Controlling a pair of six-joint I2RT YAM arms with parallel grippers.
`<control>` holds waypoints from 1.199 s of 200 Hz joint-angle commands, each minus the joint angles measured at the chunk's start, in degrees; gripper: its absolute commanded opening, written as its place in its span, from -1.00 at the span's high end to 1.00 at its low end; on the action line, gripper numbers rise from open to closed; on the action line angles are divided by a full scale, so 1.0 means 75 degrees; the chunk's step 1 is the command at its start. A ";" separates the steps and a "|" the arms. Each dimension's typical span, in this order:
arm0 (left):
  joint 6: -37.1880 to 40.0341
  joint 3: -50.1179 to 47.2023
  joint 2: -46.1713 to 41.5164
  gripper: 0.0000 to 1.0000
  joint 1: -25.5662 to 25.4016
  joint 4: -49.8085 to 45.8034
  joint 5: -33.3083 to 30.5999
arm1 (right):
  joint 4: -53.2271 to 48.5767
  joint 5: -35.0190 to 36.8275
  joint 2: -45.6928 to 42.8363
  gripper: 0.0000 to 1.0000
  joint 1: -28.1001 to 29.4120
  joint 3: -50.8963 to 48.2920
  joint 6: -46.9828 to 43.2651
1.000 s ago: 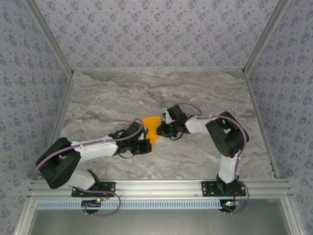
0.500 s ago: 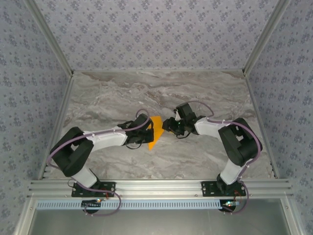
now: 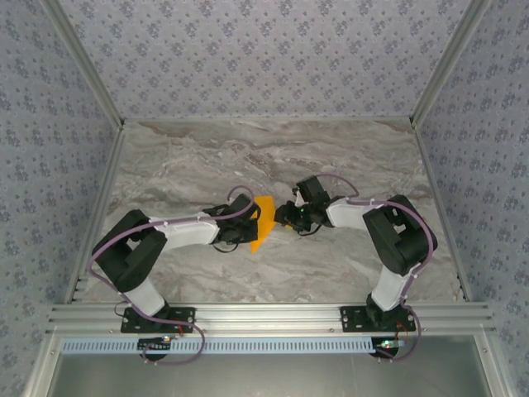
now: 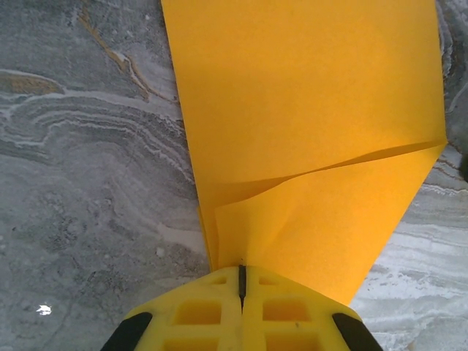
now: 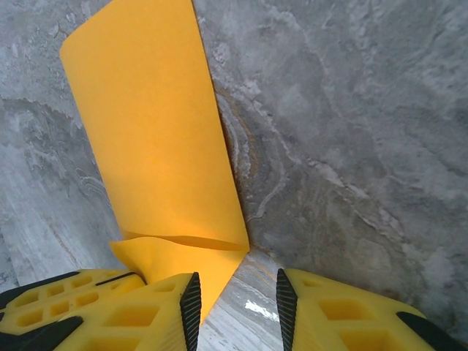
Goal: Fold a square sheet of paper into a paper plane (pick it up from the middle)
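The square sheet of paper (image 3: pixel 264 218) is bright orange, folded over on itself, and stands partly lifted off the marble table (image 3: pixel 207 157) between the two arms. My left gripper (image 3: pixel 250 228) is shut on its near edge; in the left wrist view the yellow jaws (image 4: pixel 241 276) meet with the paper (image 4: pixel 307 110) fanning out ahead, one creased flap on top. My right gripper (image 3: pixel 280 218) stands just right of the sheet. Its jaws (image 5: pixel 235 300) are open, with bare table between them, and the paper (image 5: pixel 153 131) runs past the left finger (image 5: pixel 146 314).
The marble table stretches out behind and to both sides of the arms. Metal frame posts (image 3: pixel 99 83) and patterned walls (image 3: pixel 264 50) close it in. An aluminium rail (image 3: pixel 264 314) runs along the near edge by the arm bases.
My right gripper has opened and let go of the paper, staying close on its right. The left arm has swung forward, carrying the sheet's near edge with it.
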 commanded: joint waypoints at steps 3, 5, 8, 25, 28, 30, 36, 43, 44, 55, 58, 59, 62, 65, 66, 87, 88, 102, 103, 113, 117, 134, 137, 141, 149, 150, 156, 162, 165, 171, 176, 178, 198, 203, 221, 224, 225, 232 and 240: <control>-0.0242 -0.0104 0.0244 1.00 0.0044 -0.0476 -0.0214 | 0.0058 -0.0225 0.0178 0.26 0.0024 0.0240 0.0080; -0.0258 -0.0105 0.0244 1.00 0.0039 -0.0482 -0.0223 | 0.0056 -0.0222 0.0180 0.26 0.0026 0.0241 0.0078; -0.0275 -0.0123 0.0243 1.00 0.0044 -0.0483 -0.0225 | 0.0052 -0.0232 0.0191 0.26 0.0031 0.0250 0.0088; -0.0365 -0.0175 0.0222 1.00 0.0044 -0.0480 -0.0238 | 0.0041 -0.0234 0.0239 0.27 0.0029 0.0287 0.0104; -0.0360 -0.0182 0.0225 1.00 0.0036 -0.0471 -0.0227 | 0.0030 -0.0217 0.0250 0.27 0.0031 0.0298 0.0099; -0.0361 -0.0192 0.0216 1.00 0.0043 -0.0471 -0.0223 | 0.0025 -0.0205 0.0251 0.27 0.0025 0.0290 0.0097; -0.0349 -0.0188 0.0189 1.00 0.0042 -0.0443 -0.0194 | 0.0001 -0.0164 0.0254 0.27 0.0033 0.0296 0.0103; -0.0323 -0.0188 0.0147 1.00 0.0044 -0.0404 -0.0141 | -0.0040 -0.0112 0.0248 0.28 0.0035 0.0303 0.0097; -0.0311 -0.0194 0.0137 1.00 0.0039 -0.0397 -0.0130 | -0.0038 -0.0110 0.0250 0.28 0.0035 0.0307 0.0097; -0.0179 -0.0162 0.0027 1.00 0.0045 -0.0275 0.0035 | -0.0070 -0.0066 0.0229 0.28 0.0035 0.0300 0.0095; -0.0130 -0.0143 -0.0013 1.00 0.0043 -0.0243 0.0106 | -0.0070 -0.0061 0.0228 0.28 0.0034 0.0300 0.0087; -0.0109 -0.0136 -0.0025 1.00 0.0044 -0.0223 0.0128 | -0.0076 -0.0061 0.0228 0.28 0.0034 0.0300 0.0086; -0.0067 -0.0117 -0.0065 1.00 0.0045 -0.0164 0.0185 | -0.0084 -0.0061 0.0218 0.27 0.0025 0.0300 0.0085; -0.0009 -0.0092 -0.0106 1.00 0.0042 -0.0118 0.0271 | -0.0082 -0.0046 0.0210 0.28 0.0026 0.0291 0.0092; 0.0010 -0.0081 -0.0124 1.00 0.0043 -0.0113 0.0286 | -0.0082 -0.0048 0.0207 0.28 0.0031 0.0289 0.0088; 0.0307 0.0177 -0.0412 0.95 0.0045 -0.0017 0.0535 | -0.0094 -0.0026 0.0165 0.27 0.0031 0.0269 0.0081; 0.0314 0.0194 -0.0424 0.95 0.0045 -0.0016 0.0536 | -0.0094 -0.0020 0.0167 0.28 0.0033 0.0273 0.0083; 0.0452 0.0379 -0.0495 0.94 0.0045 -0.0131 0.0441 | -0.0094 -0.0014 0.0134 0.28 0.0030 0.0241 0.0087; 0.0463 0.0389 -0.0494 0.94 0.0045 -0.0143 0.0430 | -0.0094 -0.0008 0.0128 0.28 0.0032 0.0241 0.0086; 0.0547 0.0526 -0.0434 0.93 0.0053 -0.0254 0.0324 | -0.0094 0.0010 0.0115 0.27 0.0037 0.0230 0.0088; 0.0562 0.0570 -0.0393 0.93 0.0056 -0.0297 0.0297 | -0.0111 0.0015 0.0120 0.27 0.0044 0.0226 0.0096; 0.0614 0.0707 -0.0144 0.93 0.0097 -0.0382 0.0238 | -0.0106 0.0021 0.0117 0.27 0.0047 0.0218 0.0099; 0.0615 0.0720 -0.0102 0.94 0.0103 -0.0389 0.0222 | -0.0116 0.0021 0.0117 0.27 0.0036 0.0218 0.0102; 0.0615 0.0732 -0.0040 0.93 0.0125 -0.0389 0.0220 | -0.0126 0.0024 0.0115 0.27 0.0040 0.0216 0.0103; 0.0608 0.0770 0.0074 0.94 0.0153 -0.0407 0.0220 | -0.0118 0.0021 0.0112 0.26 0.0044 0.0206 0.0087; 0.0611 0.0778 0.0089 0.94 0.0158 -0.0410 0.0214 | -0.0123 0.0015 0.0111 0.26 0.0045 0.0206 0.0086; 0.0609 0.0807 0.0173 0.94 0.0182 -0.0438 0.0187 | -0.0131 0.0021 0.0111 0.26 0.0046 0.0195 0.0085; 0.0604 0.0826 0.0238 0.94 0.0204 -0.0456 0.0176 | -0.0139 0.0027 0.0111 0.26 0.0043 0.0194 0.0088; 0.0597 0.0831 0.0271 0.95 0.0208 -0.0468 0.0170 | -0.0146 0.0022 0.0111 0.26 0.0045 0.0194 0.0094; 0.0579 0.0826 0.0310 0.95 0.0224 -0.0480 0.0120 | -0.0147 0.0024 0.0108 0.26 0.0045 0.0200 0.0085; 0.0560 0.0831 0.0336 0.95 0.0239 -0.0499 0.0068 | -0.0147 0.0021 0.0112 0.26 0.0043 0.0194 0.0085; 0.0566 0.0832 0.0346 0.95 0.0237 -0.0511 0.0044 | -0.0142 0.0013 0.0114 0.26 0.0043 0.0191 0.0085; 0.0504 0.0846 0.0423 0.97 0.0291 -0.0693 -0.0204 | -0.0141 0.0010 0.0114 0.26 0.0046 0.0194 0.0092; 0.0488 0.0824 0.0431 0.98 0.0299 -0.0708 -0.0235 | -0.0130 0.0016 0.0117 0.26 0.0046 0.0194 0.0096; 0.0401 0.0720 0.0432 1.00 0.0338 -0.0717 -0.0287 | -0.0106 -0.0013 0.0143 0.26 0.0040 0.0206 0.0115; 0.0386 0.0707 0.0432 1.00 0.0355 -0.0712 -0.0285 | -0.0097 -0.0024 0.0145 0.26 0.0044 0.0206 0.0110; 0.0383 0.0699 0.0432 1.00 0.0358 -0.0715 -0.0284 | -0.0095 -0.0031 0.0146 0.26 0.0046 0.0206 0.0115; 0.0348 0.0646 0.0432 1.00 0.0361 -0.0698 -0.0284 | -0.0077 -0.0055 0.0163 0.26 0.0041 0.0217 0.0122; 0.0328 0.0588 0.0429 1.00 0.0373 -0.0671 -0.0273 | -0.0048 -0.0072 0.0180 0.26 0.0044 0.0218 0.0143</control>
